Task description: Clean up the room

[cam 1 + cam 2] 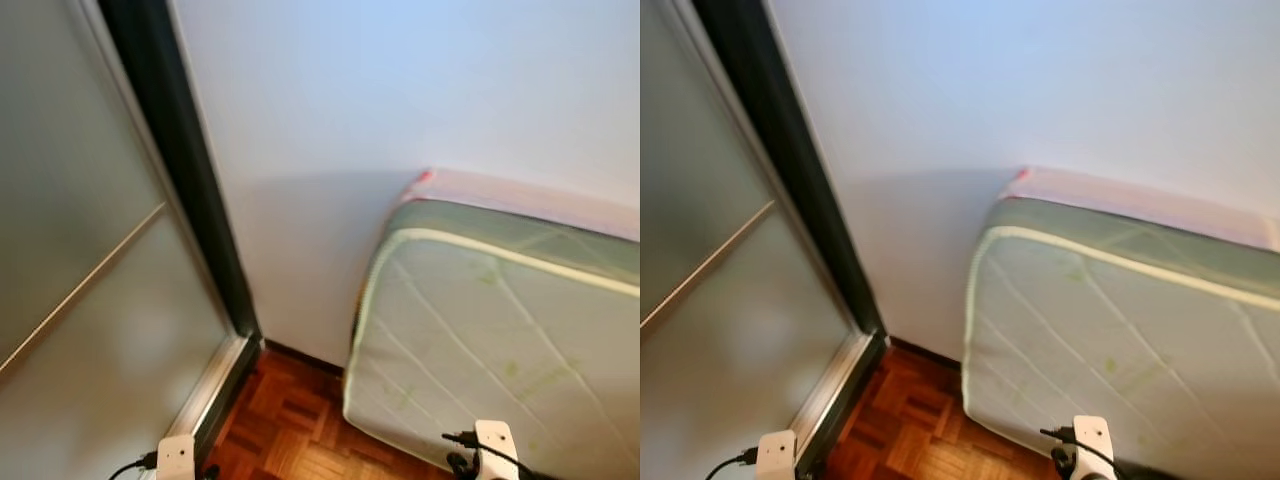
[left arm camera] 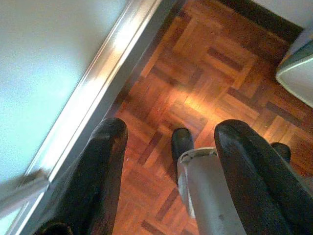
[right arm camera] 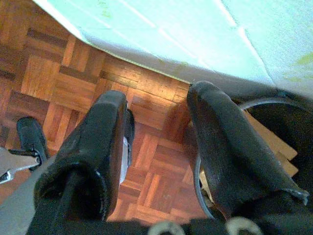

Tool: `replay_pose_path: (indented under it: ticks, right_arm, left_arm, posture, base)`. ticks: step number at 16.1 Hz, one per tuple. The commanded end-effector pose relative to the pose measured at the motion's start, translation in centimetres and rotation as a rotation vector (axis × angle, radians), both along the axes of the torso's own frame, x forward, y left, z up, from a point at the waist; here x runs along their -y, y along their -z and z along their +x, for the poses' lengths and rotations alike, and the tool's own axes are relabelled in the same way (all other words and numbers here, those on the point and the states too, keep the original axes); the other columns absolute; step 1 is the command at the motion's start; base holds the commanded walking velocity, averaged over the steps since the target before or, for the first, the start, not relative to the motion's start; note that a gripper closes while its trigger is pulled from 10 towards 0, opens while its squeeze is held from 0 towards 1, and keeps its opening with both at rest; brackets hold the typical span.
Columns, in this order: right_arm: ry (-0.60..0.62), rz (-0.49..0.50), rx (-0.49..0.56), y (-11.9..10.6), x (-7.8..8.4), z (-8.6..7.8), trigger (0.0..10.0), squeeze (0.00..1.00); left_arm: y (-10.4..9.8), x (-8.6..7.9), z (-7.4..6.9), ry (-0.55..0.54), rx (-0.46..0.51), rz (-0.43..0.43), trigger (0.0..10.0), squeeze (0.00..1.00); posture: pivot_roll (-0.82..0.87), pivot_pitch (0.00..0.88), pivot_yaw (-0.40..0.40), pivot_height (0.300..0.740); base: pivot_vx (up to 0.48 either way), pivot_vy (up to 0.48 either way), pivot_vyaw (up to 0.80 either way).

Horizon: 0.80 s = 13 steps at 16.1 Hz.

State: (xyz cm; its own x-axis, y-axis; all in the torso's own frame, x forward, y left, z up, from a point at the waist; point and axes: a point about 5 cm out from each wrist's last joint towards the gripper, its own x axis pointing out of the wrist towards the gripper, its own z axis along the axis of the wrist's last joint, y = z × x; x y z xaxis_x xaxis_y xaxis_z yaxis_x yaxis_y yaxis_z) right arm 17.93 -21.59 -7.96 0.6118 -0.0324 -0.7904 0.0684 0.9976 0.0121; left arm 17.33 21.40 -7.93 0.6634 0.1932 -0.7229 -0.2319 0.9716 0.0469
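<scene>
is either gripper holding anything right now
No. The left gripper and the right gripper both hang open, with bare parquet floor showing between their fingers.

You have one mattress (image 1: 490, 340) leaning on one white wall (image 1: 380, 110); one frosted sliding door (image 1: 90, 300) with one dark frame (image 1: 180, 170); one parquet floor (image 2: 205, 83); two claws, left claw (image 2: 168, 147) and right claw (image 3: 156, 132).

A pale green quilted mattress (image 1: 490, 350) is leaned against the white wall (image 1: 380, 110); reddish-brown wooden parquet floor (image 2: 205, 83) is seen beyond both jaws, beside a frosted glass sliding door (image 1: 90, 300).
</scene>
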Motion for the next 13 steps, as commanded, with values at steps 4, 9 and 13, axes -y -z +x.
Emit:
replay_pose_path:
  ticks: [4,9,13]
  right_arm:
    - [0.094,0.088,0.039,-1.77,-0.81,3.98,10.0,0.00]
    - [0.079,0.092,0.033,-1.81,-0.88,4.09,10.0,0.00]
    - [0.065,0.096,0.028,-1.79,-0.96,4.08,10.0,0.00]
  left_arm:
    - [1.22,5.21,-0.58,0.121,-0.101,-0.090,10.0,0.00]
    - [1.09,5.22,-0.33,0.151,-0.089,-0.087,10.0,0.00]
    - [1.12,5.22,-0.41,0.126,-0.087,-0.103,10.0,0.00]
  posture:
    - [-0.09,0.000,-0.025,0.740]
    - [-0.08,0.000,-0.024,0.740]
    - [-0.08,0.000,-0.024,0.740]
  base:
    - [0.000,0.000,-0.75]
    - [0.000,0.000,-0.74]
    - [0.000,0.000,-0.74]
